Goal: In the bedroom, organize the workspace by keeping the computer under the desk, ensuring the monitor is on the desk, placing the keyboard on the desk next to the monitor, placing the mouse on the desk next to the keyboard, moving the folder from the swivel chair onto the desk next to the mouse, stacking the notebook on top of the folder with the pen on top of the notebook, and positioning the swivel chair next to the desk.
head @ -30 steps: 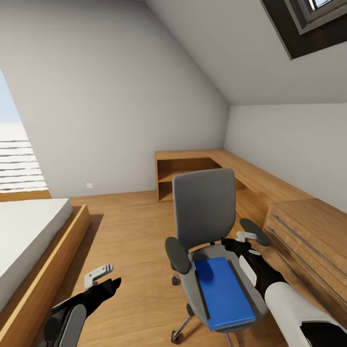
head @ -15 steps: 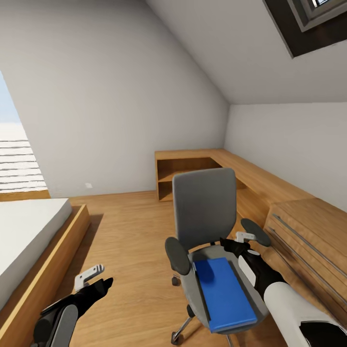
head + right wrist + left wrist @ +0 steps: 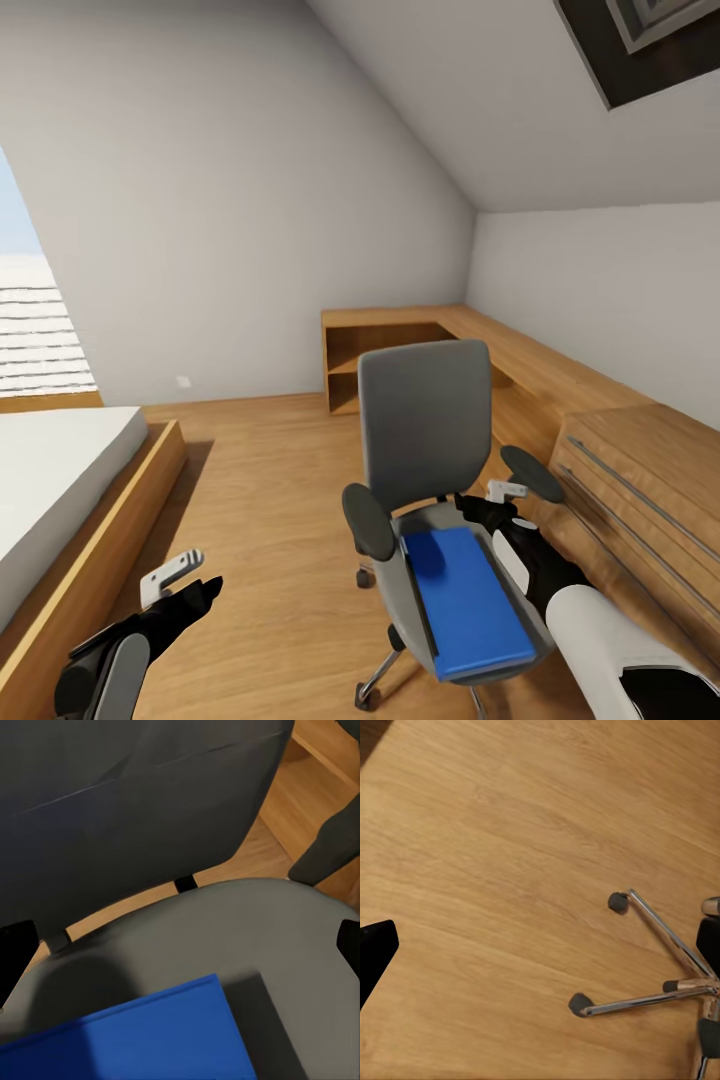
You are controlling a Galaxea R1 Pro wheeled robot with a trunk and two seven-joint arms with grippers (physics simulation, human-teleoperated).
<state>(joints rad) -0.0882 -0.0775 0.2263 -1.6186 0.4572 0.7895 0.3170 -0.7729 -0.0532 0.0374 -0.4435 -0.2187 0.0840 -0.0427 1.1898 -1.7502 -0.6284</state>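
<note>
The swivel chair (image 3: 425, 412) stands in the middle of the bedroom floor, its grey back facing me. On its seat lies the blue folder (image 3: 465, 600), flat and lengthwise. My right gripper (image 3: 492, 503) hovers open over the seat's rear right corner, just beyond the folder's far end. In the right wrist view the folder (image 3: 142, 1035) shows below the chair back (image 3: 135, 802), and the seat (image 3: 225, 930) lies between the spread fingertips (image 3: 15, 952). My left gripper (image 3: 182, 585) hangs open low over the floor, left of the chair. The chrome chair base (image 3: 660, 975) appears in the left wrist view.
A bed (image 3: 60, 480) in a wooden frame runs along the left. Light wooden low cabinets (image 3: 620, 470) line the right wall, with an open shelf unit (image 3: 380, 360) at the far corner behind the chair. A skylight (image 3: 650, 40) sits in the sloped ceiling.
My left arm has drawn back and down toward the lower left. The head view has tilted down slightly. The right gripper and the folder have stayed put.
</note>
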